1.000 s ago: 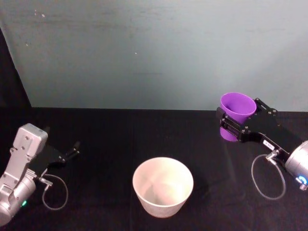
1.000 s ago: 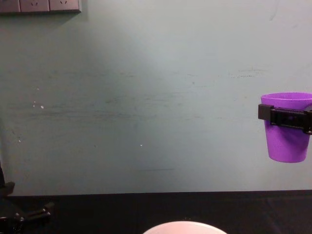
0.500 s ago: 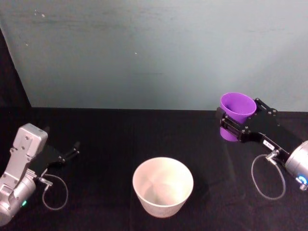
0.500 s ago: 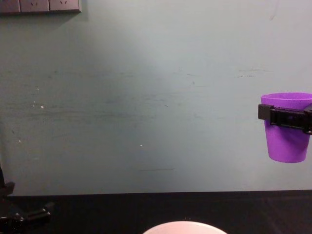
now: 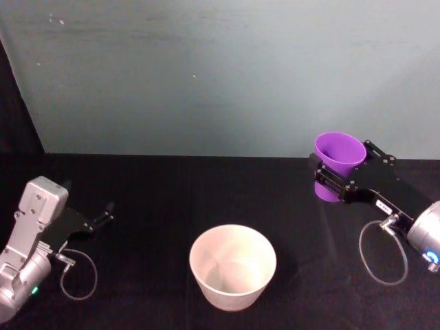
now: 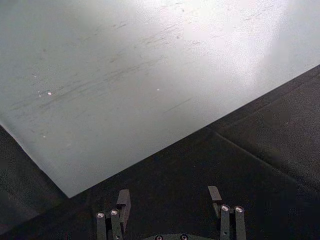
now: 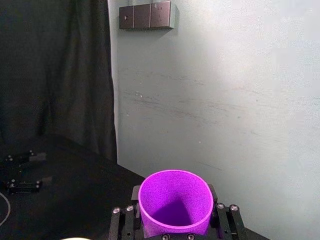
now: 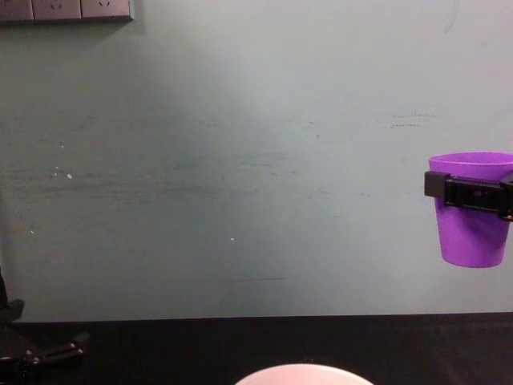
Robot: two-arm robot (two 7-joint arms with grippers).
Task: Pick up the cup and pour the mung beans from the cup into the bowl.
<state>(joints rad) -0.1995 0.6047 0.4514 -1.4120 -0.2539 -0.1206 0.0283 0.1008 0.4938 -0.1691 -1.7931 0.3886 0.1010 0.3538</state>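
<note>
Head view: cup (image 5: 339,154) is gripped upright, aloft, by right gripper (image 5: 342,162) | bowl (image 5: 233,267) is set on table (image 5: 172,192) | left gripper (image 5: 104,214) is parked, spread.

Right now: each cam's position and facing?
Head: high, looking down at the table; both arms show, right gripper shut on the cup, left gripper open, bowl central.
Chest: low, facing the wall; cup held above the table at right edge.
Left wrist: over its open fingers, toward wall.
Right wrist: over its fingers into the cup.
Head and chest share cup and bowl.
</note>
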